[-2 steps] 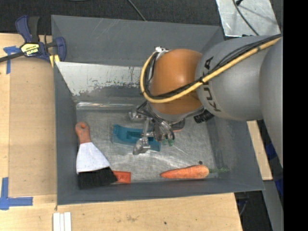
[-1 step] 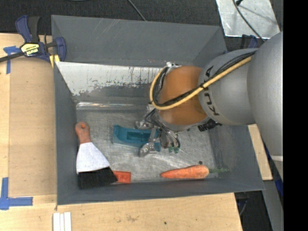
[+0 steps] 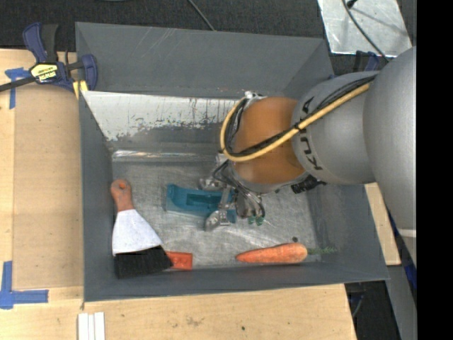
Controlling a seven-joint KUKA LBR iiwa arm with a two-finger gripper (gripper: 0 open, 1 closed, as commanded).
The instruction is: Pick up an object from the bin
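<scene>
**Gripper (image 3: 230,211) is poised at the right end of a teal plastic block (image 3: 190,198) mid-bin.**
In the camera view, how far the pincer is open, or whether anything is held, cannot be told. A centred closing on the block is advised, with the carrot (image 3: 272,254) below-right of it and the brush (image 3: 134,236) to its left left undisturbed.

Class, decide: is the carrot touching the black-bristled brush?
Apart. The camera view shows a strip of bare bin floor separating the carrot from the brush.
</scene>
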